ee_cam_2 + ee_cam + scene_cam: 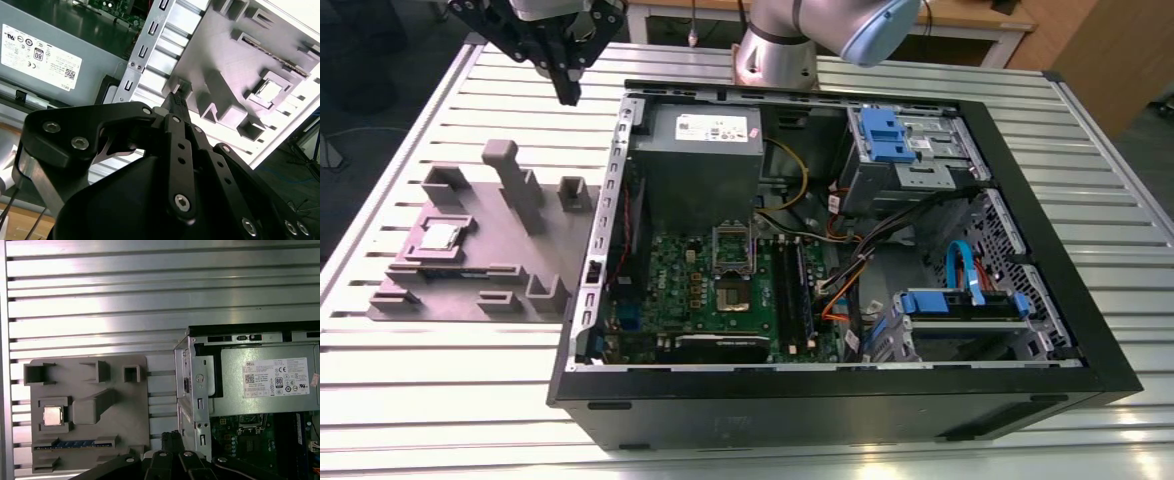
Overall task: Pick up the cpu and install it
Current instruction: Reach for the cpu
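Slatted metal desk [454, 400]. To the exterior view's left of the open computer case [854, 400] lies a purple-grey tray [467, 290]. The cpu [443, 236] sits flat in one of its recesses, well apart from the case. Near the case's far corner on that side hangs the end effector [568, 95], fingers closed together, holding nothing. Inside the case the motherboard [720, 290] lies exposed. The pick-up looks not yet begun; grasping the chip would likely call for opened fingers squarely above it.
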`<state>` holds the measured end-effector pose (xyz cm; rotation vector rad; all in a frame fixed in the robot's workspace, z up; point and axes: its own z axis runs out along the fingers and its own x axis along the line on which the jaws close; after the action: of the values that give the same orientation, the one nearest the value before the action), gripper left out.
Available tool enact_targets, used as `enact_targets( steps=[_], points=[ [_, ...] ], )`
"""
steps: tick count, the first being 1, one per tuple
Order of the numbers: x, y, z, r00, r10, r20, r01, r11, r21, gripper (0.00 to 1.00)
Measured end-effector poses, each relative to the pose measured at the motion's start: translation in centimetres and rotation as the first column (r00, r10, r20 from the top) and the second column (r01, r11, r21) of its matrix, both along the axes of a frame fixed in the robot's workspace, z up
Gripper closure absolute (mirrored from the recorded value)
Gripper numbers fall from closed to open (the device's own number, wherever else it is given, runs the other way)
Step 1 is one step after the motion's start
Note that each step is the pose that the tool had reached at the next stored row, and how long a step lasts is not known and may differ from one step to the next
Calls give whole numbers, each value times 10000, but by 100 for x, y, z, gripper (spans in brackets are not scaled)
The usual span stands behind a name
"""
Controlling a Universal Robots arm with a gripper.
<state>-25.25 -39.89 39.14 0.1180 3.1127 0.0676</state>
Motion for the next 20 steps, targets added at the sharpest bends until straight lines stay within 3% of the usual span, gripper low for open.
enact_targets(
  steps=[20],
  points=[
    [-56, 0, 0, 10000, 0, -1, 0, 10000, 0, 89]
  ],
)
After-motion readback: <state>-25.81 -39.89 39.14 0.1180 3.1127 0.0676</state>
